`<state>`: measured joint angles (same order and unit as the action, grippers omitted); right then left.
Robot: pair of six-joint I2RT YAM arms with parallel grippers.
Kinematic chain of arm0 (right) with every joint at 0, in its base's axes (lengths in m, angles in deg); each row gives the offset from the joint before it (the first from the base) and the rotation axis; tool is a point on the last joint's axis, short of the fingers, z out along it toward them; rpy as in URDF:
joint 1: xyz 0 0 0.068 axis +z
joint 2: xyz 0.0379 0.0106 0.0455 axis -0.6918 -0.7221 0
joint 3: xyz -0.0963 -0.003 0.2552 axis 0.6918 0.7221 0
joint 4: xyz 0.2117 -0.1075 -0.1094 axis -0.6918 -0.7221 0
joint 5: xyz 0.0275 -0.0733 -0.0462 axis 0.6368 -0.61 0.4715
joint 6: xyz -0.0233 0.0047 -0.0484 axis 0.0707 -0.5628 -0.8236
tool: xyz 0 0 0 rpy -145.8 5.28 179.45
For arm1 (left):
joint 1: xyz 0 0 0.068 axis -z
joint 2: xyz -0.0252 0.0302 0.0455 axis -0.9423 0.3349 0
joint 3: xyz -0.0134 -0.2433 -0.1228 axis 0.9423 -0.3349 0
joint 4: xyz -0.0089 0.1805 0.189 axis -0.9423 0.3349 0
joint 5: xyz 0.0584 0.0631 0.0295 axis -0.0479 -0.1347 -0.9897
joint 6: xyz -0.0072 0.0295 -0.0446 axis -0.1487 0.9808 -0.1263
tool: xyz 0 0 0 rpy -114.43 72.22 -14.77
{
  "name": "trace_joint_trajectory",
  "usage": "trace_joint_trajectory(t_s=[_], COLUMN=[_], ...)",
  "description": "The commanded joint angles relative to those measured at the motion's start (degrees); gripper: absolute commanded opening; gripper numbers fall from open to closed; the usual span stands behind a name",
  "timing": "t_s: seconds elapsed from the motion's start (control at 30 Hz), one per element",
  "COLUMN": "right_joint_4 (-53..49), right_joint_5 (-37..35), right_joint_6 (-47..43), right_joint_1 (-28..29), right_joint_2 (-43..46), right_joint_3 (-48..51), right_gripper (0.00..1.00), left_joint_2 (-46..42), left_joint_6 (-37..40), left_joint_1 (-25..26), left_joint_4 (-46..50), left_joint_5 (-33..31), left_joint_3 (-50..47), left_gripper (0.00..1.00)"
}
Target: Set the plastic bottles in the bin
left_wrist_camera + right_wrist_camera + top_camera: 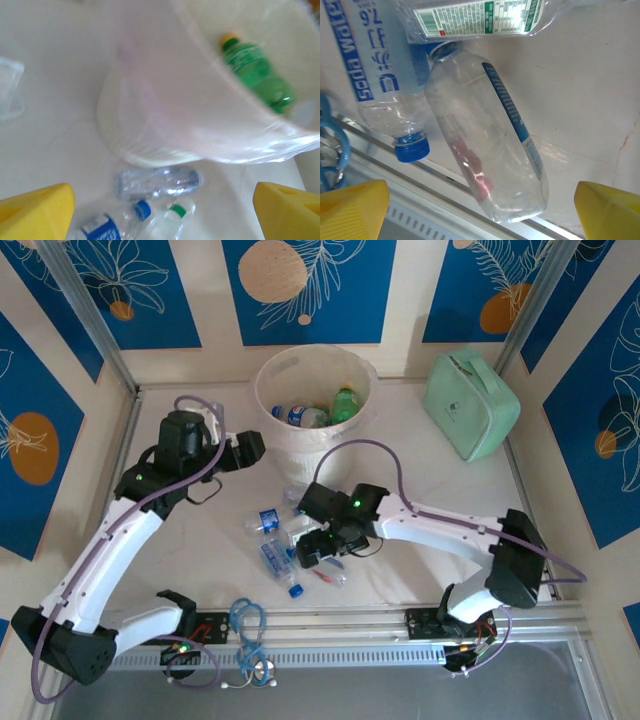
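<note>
Currently seeing two plastic bottles [345, 403] inside the bin [365, 370], upper centre; loose bottles [272, 535] piled mid-frame on the table [440, 480]. See left gripper [250, 447] beside bin's left wall, fingers apart, empty; right gripper [320, 552] over pile, fingers apart, straddling clear bottle [485, 150].

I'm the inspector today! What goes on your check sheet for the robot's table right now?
Surface: white veined table; no spills seen.
Job's things: blue-label bottle and green bottle in the bin; loose bottles lie on the table in front of it.
Clutter: mint case at the far right.
Grippers: left gripper open and empty beside the bin; right gripper open above a clear bottle.
Cables: purple cables along both arms; blue coil at the near edge.
Surroundings: blue leaf-print panels on the walls.
</note>
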<state>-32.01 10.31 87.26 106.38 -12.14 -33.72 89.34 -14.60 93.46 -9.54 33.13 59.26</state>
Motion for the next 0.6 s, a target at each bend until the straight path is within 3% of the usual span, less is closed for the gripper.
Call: trace_joint_trajectory(t_s=[0.0, 0.43, 0.57], right_joint_4=[-3.9, -7.9, -7.1], right_joint_5=[-0.4, -2.3, -2.6], right_joint_6=[-4.6, -8.5, -8.4], right_joint_1=[1.3, 3.7, 3.0], right_joint_2=[-4.0, -16.4, -16.7], right_joint_3=[-2.7, -5.5, -4.7], right_gripper=[0.94, 0.87, 0.78], left_joint_2=[-2.2, -0.9, -0.9], left_joint_6=[-5.3, -7.1, -7.4], left_joint_1=[-1.2, -1.6, -1.8], left_joint_4=[-3.4, -5.4, -5.4], left_joint_5=[3.5, 6.0, 6.1], left_joint_3=[-2.5, -2.7, -2.7], left_gripper=[0.9, 0.87, 0.87])
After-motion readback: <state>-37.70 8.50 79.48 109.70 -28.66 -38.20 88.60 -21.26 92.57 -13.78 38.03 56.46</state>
